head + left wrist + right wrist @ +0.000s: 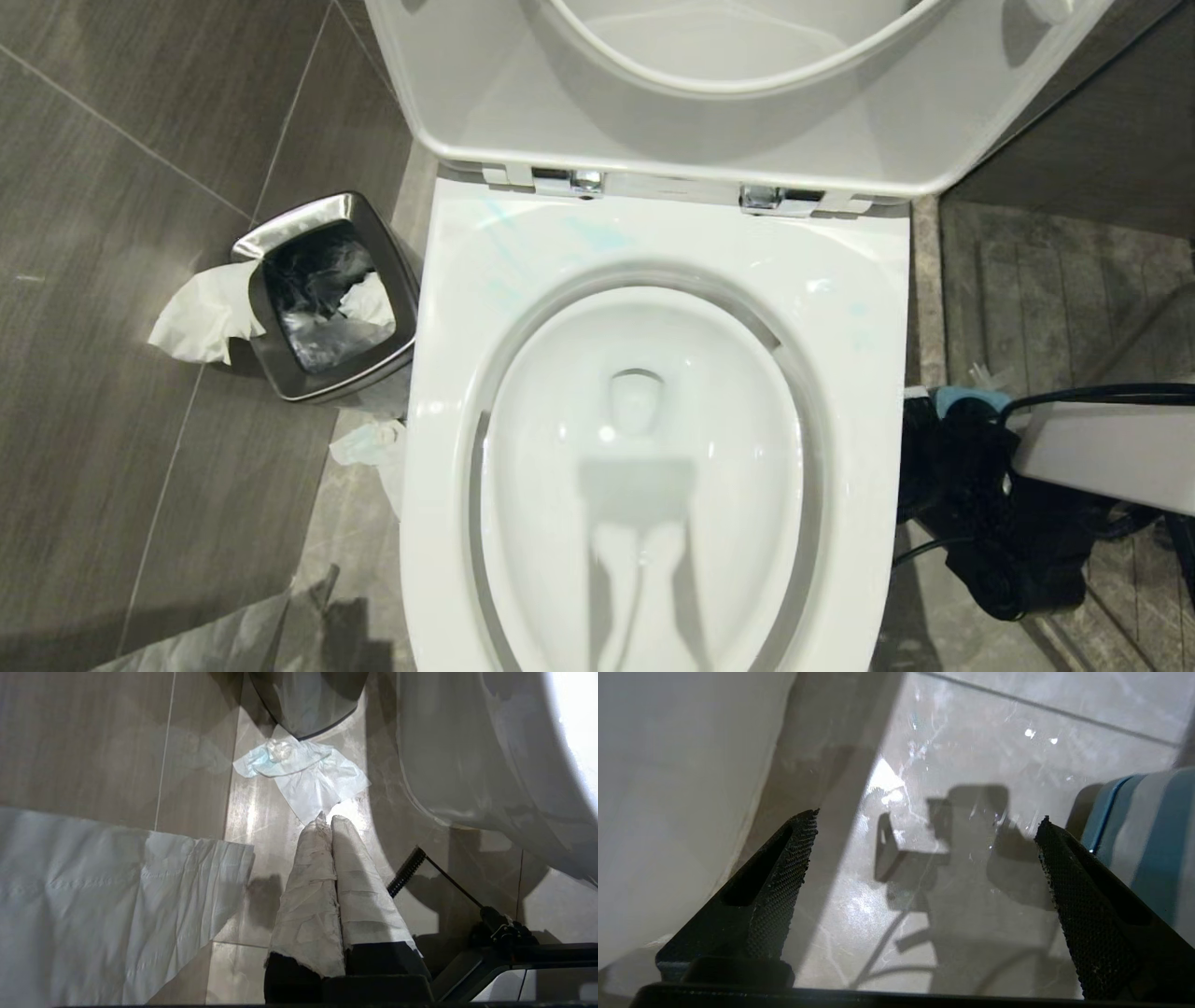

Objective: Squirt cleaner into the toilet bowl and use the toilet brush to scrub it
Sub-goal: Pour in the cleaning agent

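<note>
Left tool [331, 821] paper-wrapped; right tool [927, 830] black, knurled pads

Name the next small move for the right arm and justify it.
Probably ease the right gripper sideways toward the blue-and-grey striped holder. Its jaws stand wide open and empty, low over the floor tile between the toilet bowl and that holder, which sits just off one fingertip. The brush itself is not visible here, so the holder seems the likeliest place to look.
</note>
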